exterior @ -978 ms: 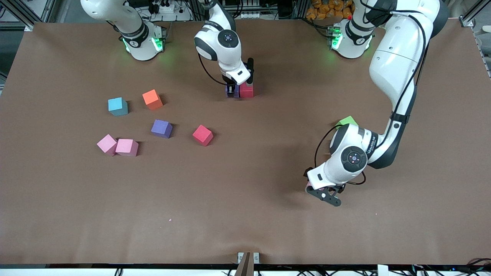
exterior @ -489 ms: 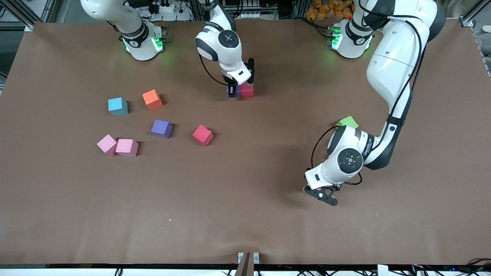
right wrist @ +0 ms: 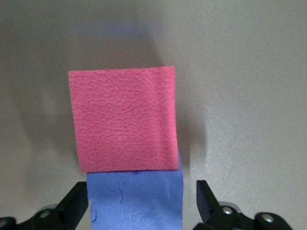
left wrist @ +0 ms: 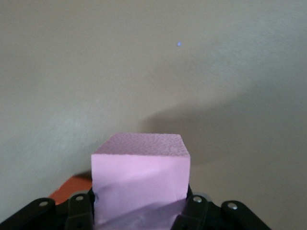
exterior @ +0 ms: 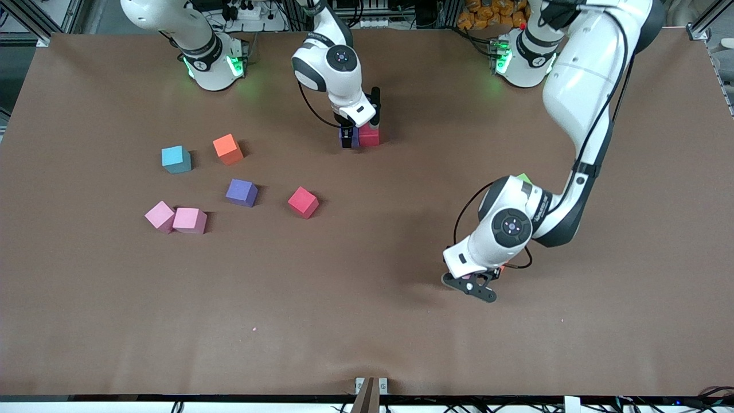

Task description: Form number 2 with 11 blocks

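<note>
Two blocks, purple and red, lie touching, sides aligned.

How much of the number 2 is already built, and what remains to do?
Done: only two blocks placed, a purple block touching a red block, with the right gripper open around the purple one. In hand: the left gripper is shut on a pink block. Left: six loose blocks wait toward the right arm's end, such as the orange block.

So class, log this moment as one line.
left jaws: shut on pink block | right jaws: open around purple block, beside red block | number 2: two blocks placed
</note>
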